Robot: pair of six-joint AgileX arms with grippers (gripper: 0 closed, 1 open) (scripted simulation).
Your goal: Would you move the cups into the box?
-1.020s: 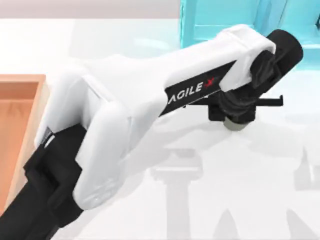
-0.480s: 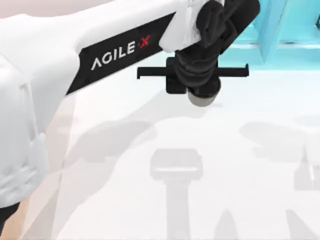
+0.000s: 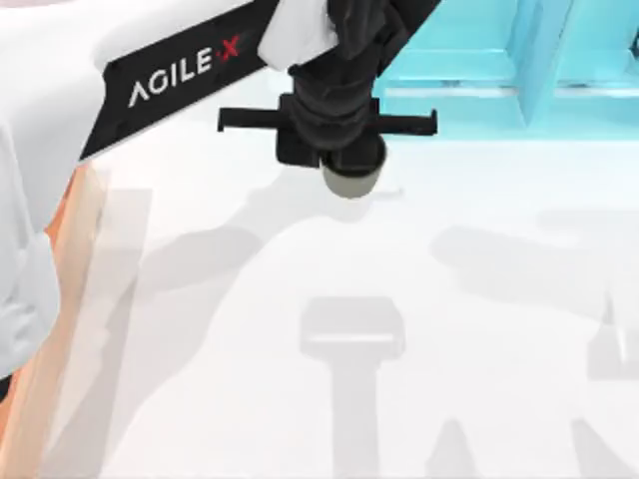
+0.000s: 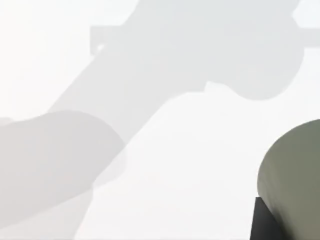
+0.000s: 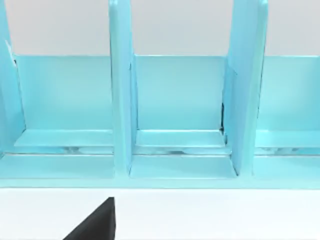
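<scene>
left end effector point(image 3: 344, 150) clamped on olive-grey cup point(image 3: 350, 180) — carried high above tabletop point(image 3: 479, 329), clear of turquoise shelf point(image 3: 469, 60); box point(image 3: 75, 215) edge at left — likely drop target | right arm parked facing shelf; grip state cannot tell

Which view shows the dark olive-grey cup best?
Left wrist view: the dark olive-grey cup is large, its side wall plain. Top view catches just its lower part beneath the left gripper. Right wrist view faces the turquoise shelf unit.

The left end effector point(image 3: 344, 165) hides most of the dark olive-grey handleless cup point(image 3: 351, 183); the light wooden box point(image 3: 60, 329) is cut off at the table's left.
</scene>
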